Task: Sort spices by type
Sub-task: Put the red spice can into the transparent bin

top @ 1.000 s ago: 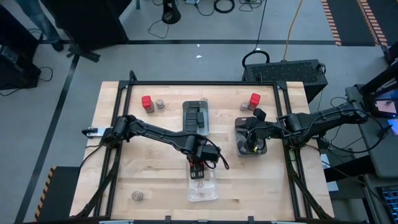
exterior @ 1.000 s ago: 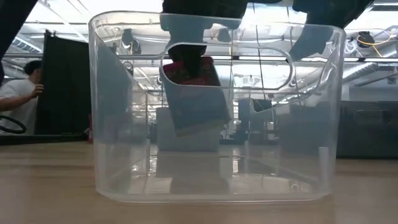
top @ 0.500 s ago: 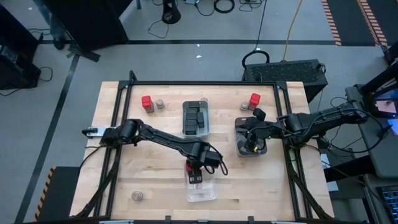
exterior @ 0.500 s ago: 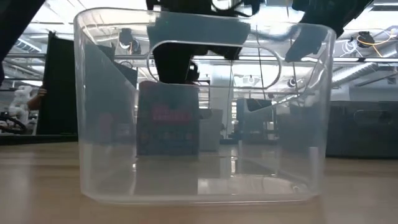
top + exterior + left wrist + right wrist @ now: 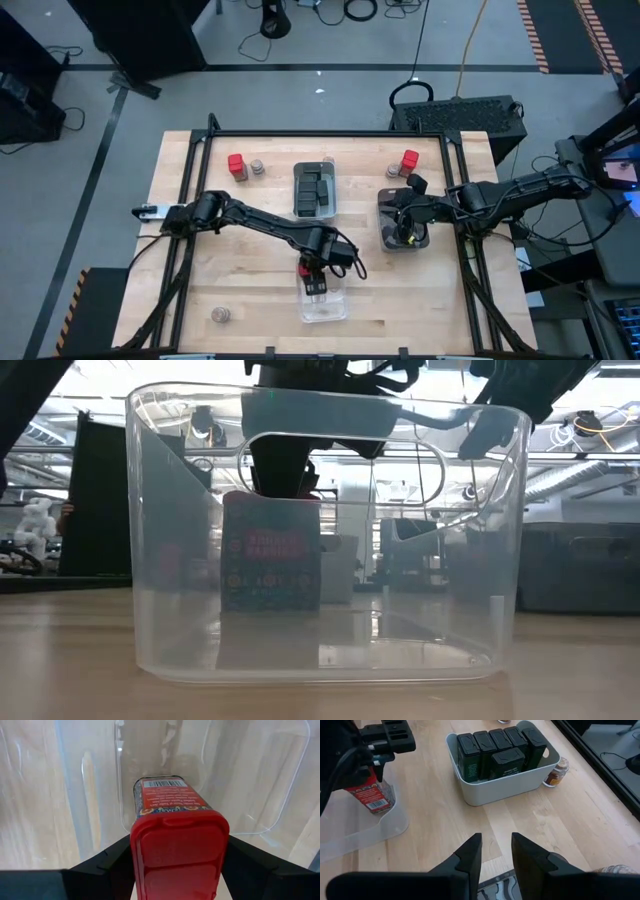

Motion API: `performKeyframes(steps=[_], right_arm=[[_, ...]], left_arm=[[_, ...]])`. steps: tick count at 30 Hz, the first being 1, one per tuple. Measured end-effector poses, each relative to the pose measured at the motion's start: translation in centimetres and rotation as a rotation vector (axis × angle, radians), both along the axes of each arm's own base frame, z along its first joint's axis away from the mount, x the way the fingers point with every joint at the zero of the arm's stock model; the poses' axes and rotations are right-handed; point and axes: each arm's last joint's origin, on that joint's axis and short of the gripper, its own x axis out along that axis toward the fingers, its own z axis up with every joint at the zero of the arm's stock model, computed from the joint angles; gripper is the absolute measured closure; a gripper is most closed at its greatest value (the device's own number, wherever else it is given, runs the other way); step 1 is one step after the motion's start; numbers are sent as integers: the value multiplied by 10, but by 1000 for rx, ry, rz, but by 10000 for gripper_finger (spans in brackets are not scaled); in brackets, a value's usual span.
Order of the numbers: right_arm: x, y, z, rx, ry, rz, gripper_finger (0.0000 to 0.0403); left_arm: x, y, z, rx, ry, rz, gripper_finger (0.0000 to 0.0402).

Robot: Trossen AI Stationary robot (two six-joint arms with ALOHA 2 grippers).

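A red spice container (image 5: 177, 837) is clamped by its cap between the fingers of the left gripper (image 5: 313, 272) and stands upright on the floor of the clear tray (image 5: 160, 610). The right gripper (image 5: 495, 852), jaws narrowly parted and empty, is held above the dark tray (image 5: 385, 232).

The pale wooden desk (image 5: 220, 166) has a smooth, grained finish, the tray (image 5: 160, 560) is clear glossy plastic, and inside it the red spice block (image 5: 177, 845) has a smooth plastic cap and printed label.
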Motion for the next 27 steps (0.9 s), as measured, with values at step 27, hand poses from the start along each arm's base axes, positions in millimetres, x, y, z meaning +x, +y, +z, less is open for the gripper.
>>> performKeyframes(steps=[27], right_arm=[[0, 0, 0, -2, 1, 7, 314]], left_arm=[[-18, 15, 62, 84, -137, 52, 153]])
